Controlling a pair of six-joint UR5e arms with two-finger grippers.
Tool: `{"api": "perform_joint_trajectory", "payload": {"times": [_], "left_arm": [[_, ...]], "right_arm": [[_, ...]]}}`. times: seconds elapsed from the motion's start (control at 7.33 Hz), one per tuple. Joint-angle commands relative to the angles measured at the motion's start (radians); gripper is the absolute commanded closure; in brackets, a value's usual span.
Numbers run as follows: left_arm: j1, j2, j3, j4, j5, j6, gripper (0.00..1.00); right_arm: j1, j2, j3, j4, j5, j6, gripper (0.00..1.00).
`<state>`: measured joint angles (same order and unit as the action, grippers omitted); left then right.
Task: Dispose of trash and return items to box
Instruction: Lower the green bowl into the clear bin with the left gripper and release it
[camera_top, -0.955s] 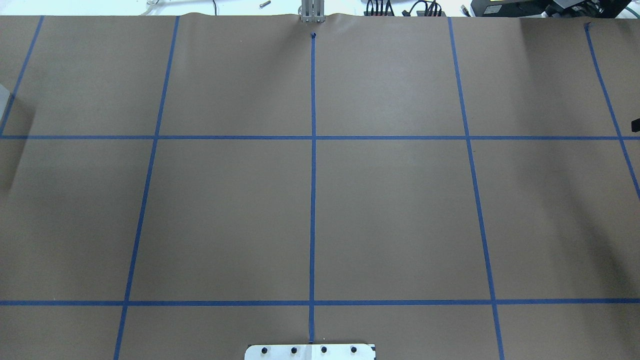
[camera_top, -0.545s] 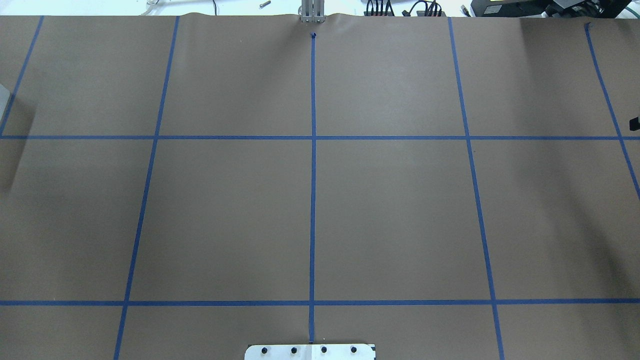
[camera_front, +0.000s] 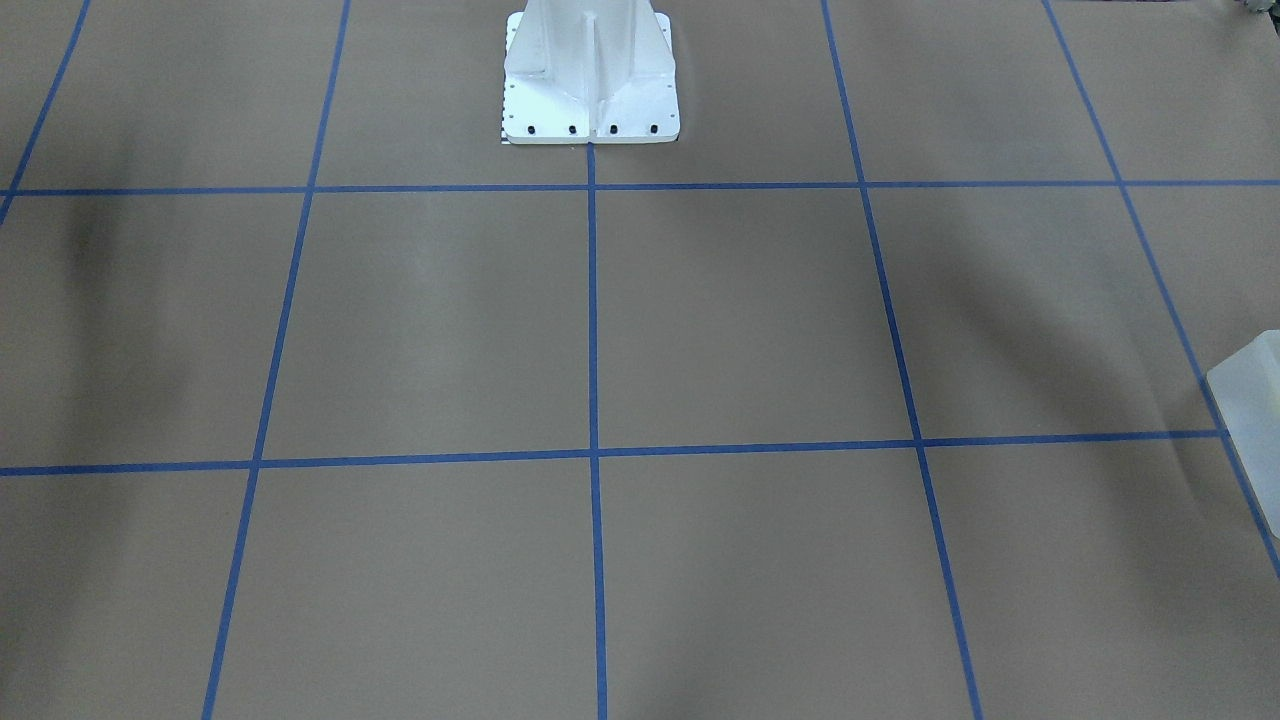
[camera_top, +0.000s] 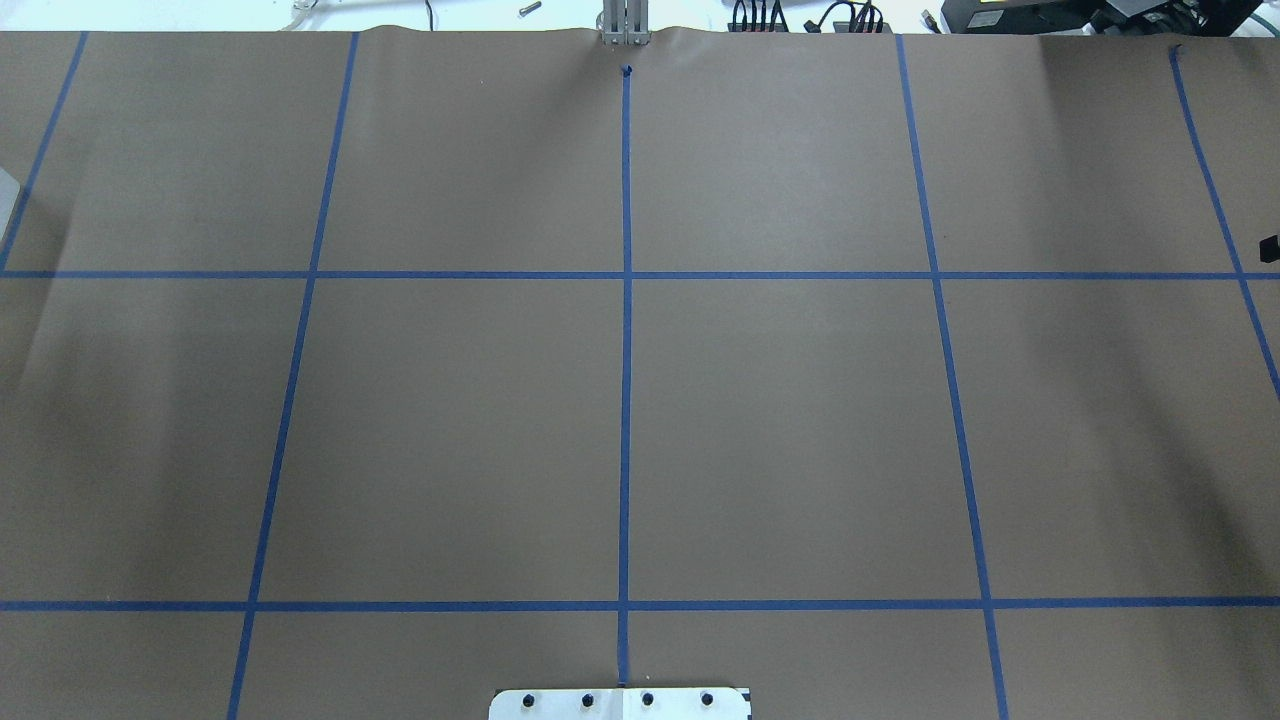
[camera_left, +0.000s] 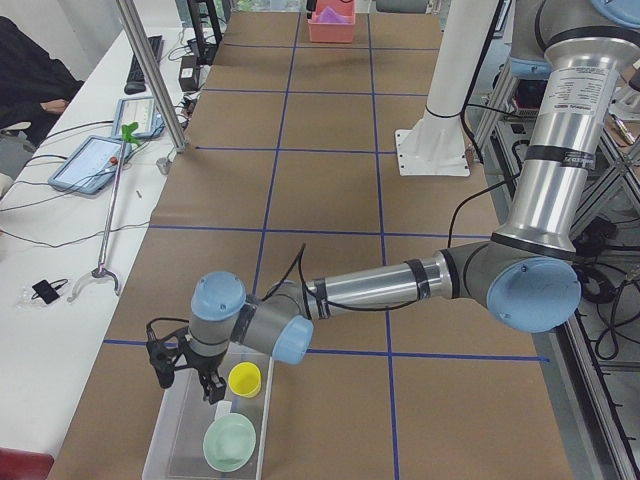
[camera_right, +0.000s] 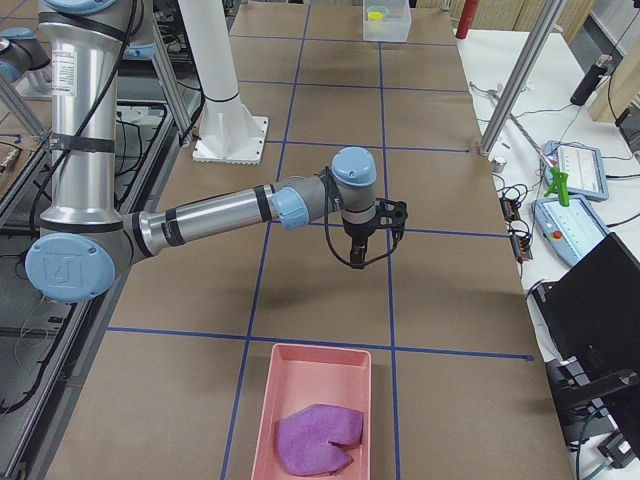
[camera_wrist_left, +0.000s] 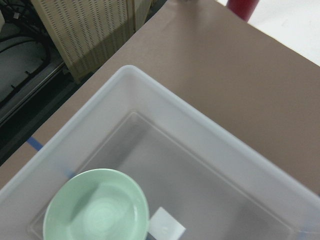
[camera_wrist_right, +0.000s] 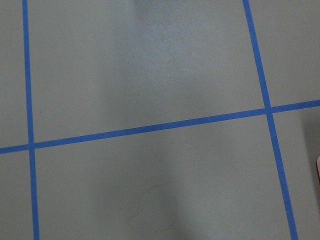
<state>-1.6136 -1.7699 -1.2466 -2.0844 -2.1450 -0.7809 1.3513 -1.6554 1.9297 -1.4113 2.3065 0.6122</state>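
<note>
While the left gripper (camera_left: 188, 385) was held over the clear box (camera_left: 180, 440) at the table's (camera_left: 330, 180) left end, where a yellow cup (camera_left: 244, 379) and green bowl (camera_left: 229, 441) were contained, the right gripper (camera_right: 372, 248) was hung above the table near the pink tray (camera_right: 320, 375) with a purple cloth (camera_right: 318, 440). Neither's jaws were clenched; both were open.
</note>
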Motion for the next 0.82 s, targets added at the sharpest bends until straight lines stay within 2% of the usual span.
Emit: {"api": "perform_joint_trajectory", "payload": {"times": [0.0, 0.14, 0.41, 0.68], "left_arm": [[0.006, 0.033, -0.181, 0.121, 0.055, 0.221, 0.01], [0.059, 0.064, -0.232, 0.122, 0.069, 0.294, 0.01], [0.084, 0.176, -0.338, 0.122, 0.053, 0.479, 0.01], [0.106, 0.219, -0.387, 0.119, -0.127, 0.489, 0.01]], "right_arm": [[0.0, -0.02, 0.0, 0.0, -0.009, -0.003, 0.0], [0.0, -0.032, -0.003, 0.0, -0.021, -0.009, 0.0], [0.0, -0.066, -0.006, 0.0, -0.033, -0.019, 0.0], [0.0, -0.113, -0.015, 0.0, -0.033, -0.112, 0.0]]}}
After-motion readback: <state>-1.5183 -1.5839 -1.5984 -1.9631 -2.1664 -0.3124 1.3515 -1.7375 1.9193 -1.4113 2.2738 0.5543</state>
